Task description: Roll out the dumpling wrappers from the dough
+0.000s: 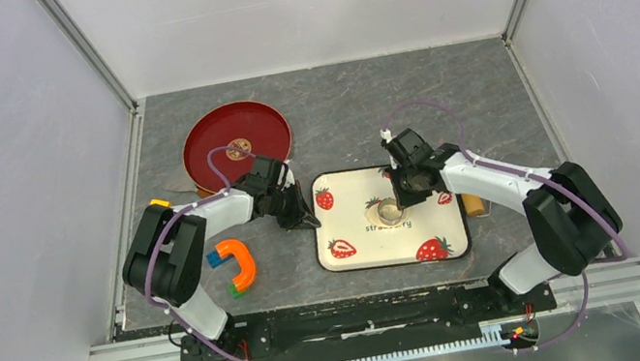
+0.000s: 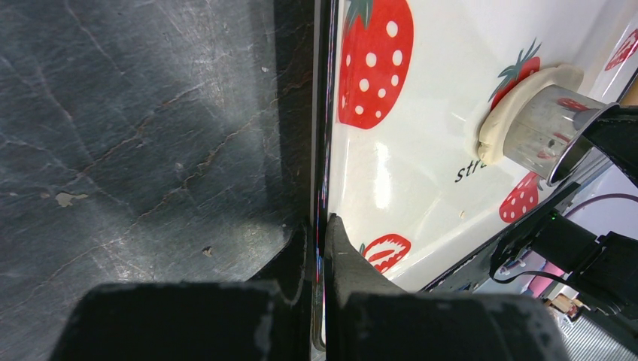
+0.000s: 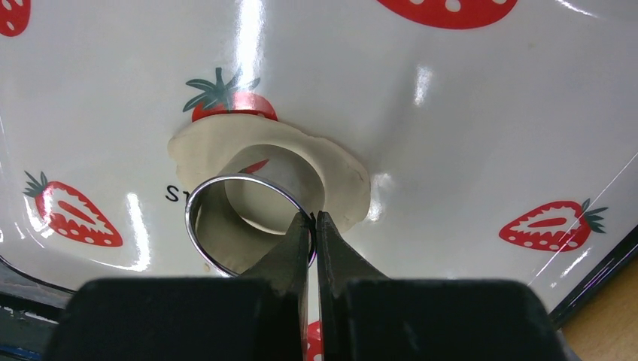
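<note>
The white rectangular tray (image 1: 376, 246) bears red strawberries and a black edge. Plain pale cream flattened dough (image 3: 346, 184); shiny silver metal ring (image 3: 214, 233); dark red round plate (image 1: 213, 149), far left; grey veined tabletop (image 1: 479, 95).

I note left tool (image 2: 322, 226) clamped on tray (image 2: 421, 113) rim, right tool (image 3: 312, 218) clamped on ring (image 3: 214, 233) wall; arms reach inward.

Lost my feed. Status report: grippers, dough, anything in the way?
Left gripper shut on tray rim. Right gripper shut on metal ring, ring on flattened dough. Nothing blocking the ring.
</note>
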Robot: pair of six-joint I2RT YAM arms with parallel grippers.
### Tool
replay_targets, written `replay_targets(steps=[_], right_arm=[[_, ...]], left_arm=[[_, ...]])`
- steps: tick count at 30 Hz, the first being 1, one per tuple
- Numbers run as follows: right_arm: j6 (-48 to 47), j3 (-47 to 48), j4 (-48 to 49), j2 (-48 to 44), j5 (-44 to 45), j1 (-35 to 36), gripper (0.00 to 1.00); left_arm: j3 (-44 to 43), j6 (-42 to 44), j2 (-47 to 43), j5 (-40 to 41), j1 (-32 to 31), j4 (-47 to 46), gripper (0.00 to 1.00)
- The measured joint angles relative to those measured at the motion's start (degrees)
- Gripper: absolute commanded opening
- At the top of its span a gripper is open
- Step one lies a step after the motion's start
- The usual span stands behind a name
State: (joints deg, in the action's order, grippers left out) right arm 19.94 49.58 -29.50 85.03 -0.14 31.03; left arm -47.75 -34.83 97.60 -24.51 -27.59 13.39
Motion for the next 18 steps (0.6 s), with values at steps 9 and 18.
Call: replay_targets(steps=[9,18], right_arm=[[0.0,-0.4,0.4,0.0,0.0,0.0,0.0],[0.0,-0.2,0.5,-0.6,-0.7,0.0,0.0]], left_arm=[[0.0,0.0,0.0,0.0,0.0,0.0,0.02],[0.0,0.4,0.0,0.0,0.0,0.0,0.02]])
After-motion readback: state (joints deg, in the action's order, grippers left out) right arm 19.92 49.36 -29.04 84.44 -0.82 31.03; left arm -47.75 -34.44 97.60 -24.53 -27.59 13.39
